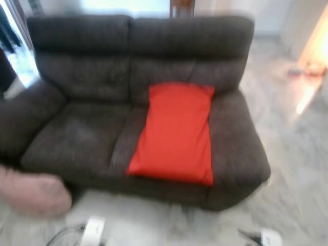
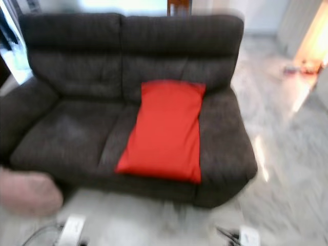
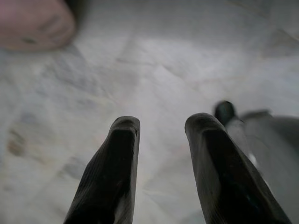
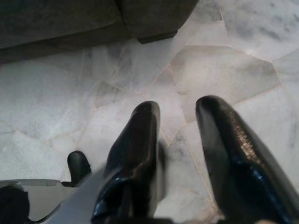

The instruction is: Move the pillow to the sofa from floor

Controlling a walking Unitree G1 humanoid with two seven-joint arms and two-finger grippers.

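One flat red pillow (image 1: 177, 133) lies on the right seat of one dark fuzzy sofa (image 1: 82, 82). My left end effector (image 3: 161, 128) and right end effector (image 4: 177, 109) hang spread over the marble floor (image 4: 224, 70).

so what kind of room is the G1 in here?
Most likely a home living room. A dark two-seat sofa has a red pillow lying on its right seat, and it stands on a pale marble-patterned floor. A pinkish cushion-like thing lies on the floor by the sofa's left corner.
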